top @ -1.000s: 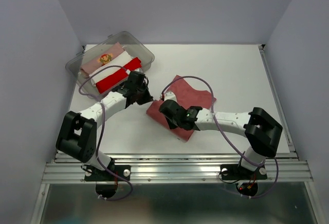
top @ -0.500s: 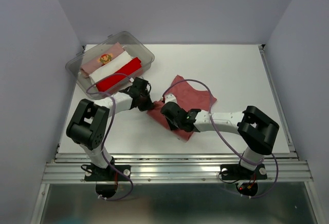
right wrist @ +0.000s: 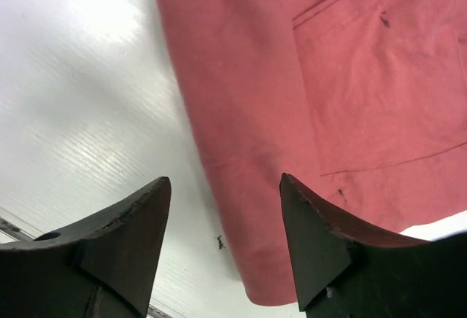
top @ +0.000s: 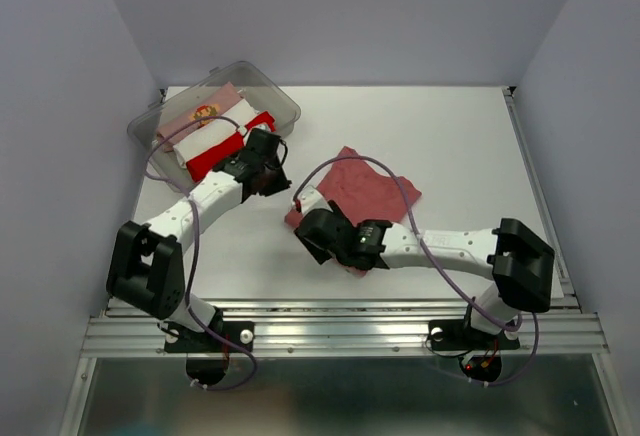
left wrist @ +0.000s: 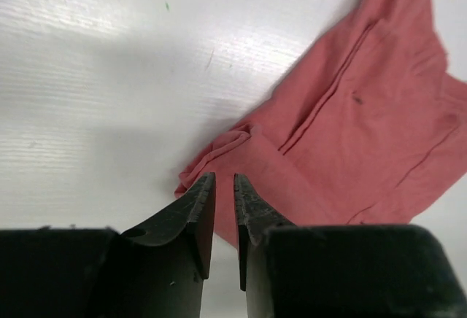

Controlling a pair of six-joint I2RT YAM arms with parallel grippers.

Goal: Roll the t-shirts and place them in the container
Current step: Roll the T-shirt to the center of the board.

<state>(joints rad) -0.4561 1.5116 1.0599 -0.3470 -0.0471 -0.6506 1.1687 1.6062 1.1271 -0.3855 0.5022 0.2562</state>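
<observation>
The brick-red t-shirt (top: pixel 372 192) lies folded and flat on the white table, no gripper touching it. My left gripper (top: pixel 278 186) hovers by its left corner near the bin. In the left wrist view, the left gripper (left wrist: pixel 225 179) shows a narrow gap with nothing in it, and the t-shirt (left wrist: pixel 350 114) lies just beyond the tips. My right gripper (top: pixel 305 241) is over the near-left edge. In the right wrist view, the right gripper (right wrist: pixel 225 179) stands wide open above the folded edge of the t-shirt (right wrist: pixel 292 77). Pink (top: pixel 205 111), white (top: pixel 215 136) and bright red (top: pixel 225 151) bundles lie in a bin.
A clear plastic bin (top: pixel 285 106) stands at the table's back left, close behind the left wrist. The bare white table (top: pixel 470 136) stretches right of the shirt. The metal rail (top: pixel 340 331) runs along the near edge. Purple walls close in on both sides.
Both grippers have opened and let go of the shirt's left edge. The left gripper pulled back toward the bin; the right one rose a little.
</observation>
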